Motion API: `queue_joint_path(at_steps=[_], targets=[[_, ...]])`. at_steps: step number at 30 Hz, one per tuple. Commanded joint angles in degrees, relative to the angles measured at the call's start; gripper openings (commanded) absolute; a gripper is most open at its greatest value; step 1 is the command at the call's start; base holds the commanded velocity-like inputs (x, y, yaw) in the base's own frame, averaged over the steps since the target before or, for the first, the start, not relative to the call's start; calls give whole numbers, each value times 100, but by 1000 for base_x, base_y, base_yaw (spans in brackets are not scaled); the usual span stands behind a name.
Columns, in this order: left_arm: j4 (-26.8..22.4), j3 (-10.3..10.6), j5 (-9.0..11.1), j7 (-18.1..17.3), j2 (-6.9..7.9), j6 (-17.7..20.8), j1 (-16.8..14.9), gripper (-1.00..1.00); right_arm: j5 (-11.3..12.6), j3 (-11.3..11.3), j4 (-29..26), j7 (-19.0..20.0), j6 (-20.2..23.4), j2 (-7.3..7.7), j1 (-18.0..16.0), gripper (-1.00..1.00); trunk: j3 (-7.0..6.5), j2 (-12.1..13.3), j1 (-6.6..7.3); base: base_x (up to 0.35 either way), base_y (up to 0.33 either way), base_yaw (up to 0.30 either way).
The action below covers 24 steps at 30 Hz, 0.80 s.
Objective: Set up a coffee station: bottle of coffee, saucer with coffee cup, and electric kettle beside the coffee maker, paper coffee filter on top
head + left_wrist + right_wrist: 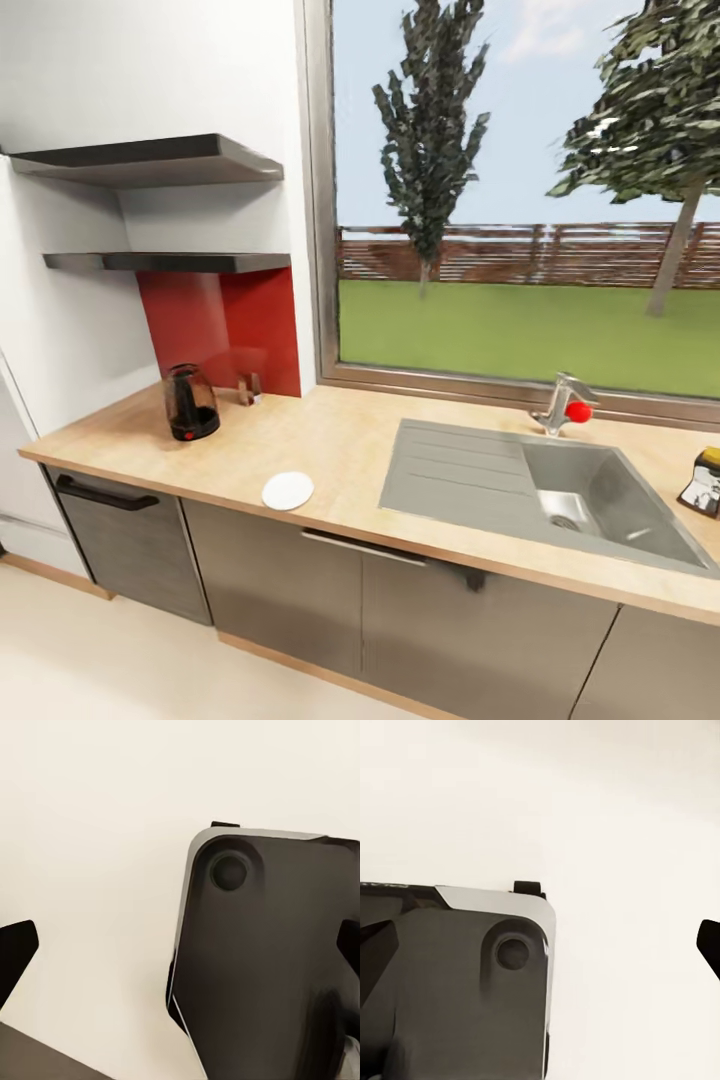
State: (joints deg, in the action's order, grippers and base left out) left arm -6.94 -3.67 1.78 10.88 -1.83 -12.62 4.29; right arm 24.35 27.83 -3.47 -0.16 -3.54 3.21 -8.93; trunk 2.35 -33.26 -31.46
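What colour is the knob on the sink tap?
Red; the knob on the tap shows best in the head view.

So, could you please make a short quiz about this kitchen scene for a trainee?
1. True or false: the kettle stands on the countertop in front of the red wall panel.
2. What lies nearest to the counter's front edge? A) the saucer B) the kettle C) the tap
3. Fill in: the jar with the yellow lid stands at the picture's right edge, beyond the ____.

Key: 1 true; 2 A; 3 sink.
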Motion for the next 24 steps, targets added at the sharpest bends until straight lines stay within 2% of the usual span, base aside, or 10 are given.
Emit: queue_joint_path(at_steps=[1,6,17,24], targets=[[-9,-33,18,-9,-3,-10,2,100,59,48,1,-2,-19,2,-4,100,9,-9,-3,85,337,2],[-9,-29,8,-7,0,10,2,100,72,31,-20,-1,-25,4,-4,100,9,-9,-3,86,337,0],[-9,-34,25,-5,2,22,2,100,88,10,-27,1,-24,4,-4,100,1,-9,-3,35,337,-272],[-17,-43,49,-6,7,27,-8,100,104,3,-31,6,-24,4,-4,100,1,-9,-3,-63,337,-76]])
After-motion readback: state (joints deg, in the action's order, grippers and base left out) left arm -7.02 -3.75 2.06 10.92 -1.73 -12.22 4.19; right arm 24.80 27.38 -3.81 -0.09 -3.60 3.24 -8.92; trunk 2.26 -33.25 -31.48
